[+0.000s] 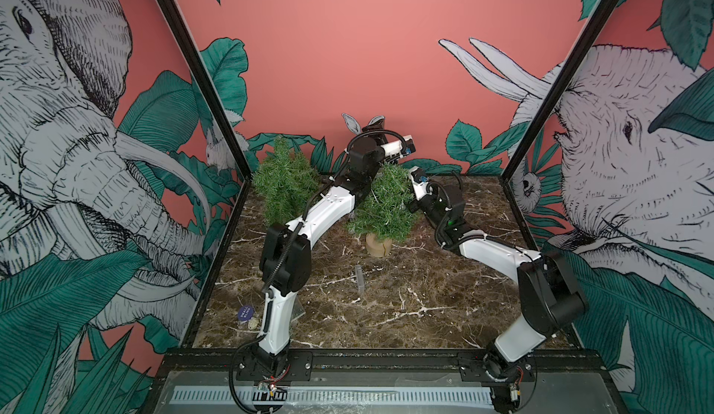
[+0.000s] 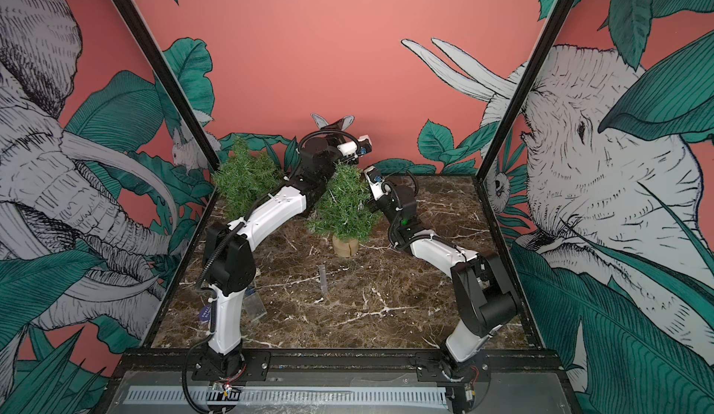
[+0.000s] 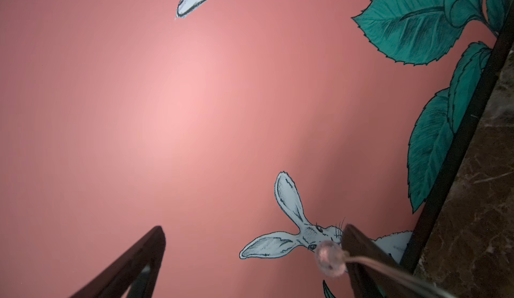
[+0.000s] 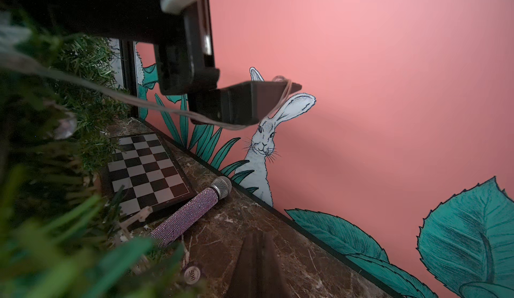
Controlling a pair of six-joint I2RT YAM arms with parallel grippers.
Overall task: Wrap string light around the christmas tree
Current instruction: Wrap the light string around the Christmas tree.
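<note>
1. Spreading the left gripper [image 3: 253, 227] as wide as it goes, we are clamping nothing. The string light [image 3: 329, 257] is only draping over one of its fingers [image 3: 358, 243], with a bulb sitting right at that fingertip.
2. We are holding the right gripper [image 4: 256, 266] fully closed. Its fingers are showing as one dark wedge, and we are seeing nothing pinched between them.
3. We are finding the wire only in the wrist views. In the right wrist view it is running out of the christmas tree [image 4: 41, 213], sagging below the left gripper's finger and hooking up over it. In both top views it is too thin for us to make out.
4. The right wrist view is also showing us a chessboard [image 4: 147, 168], a glittery microphone [image 4: 192, 210] and a poker chip [image 4: 192, 275] lying on the counter [image 4: 236, 227] behind the tree. In the top views, foliage and arms are covering that strip.
5. In both top views the tree is standing upright on its wooden base [image 1: 378, 244] near the counter's middle, with a second tree [image 1: 282, 184] at the back left corner.
6. We are arching the left arm [image 1: 328, 207] up past the tree's left side, with its wrist reaching above and behind the treetop toward the back wall. We are bending the right arm [image 1: 490, 250] in low from the right, with its wrist just beside the tree's right flank.
</note>
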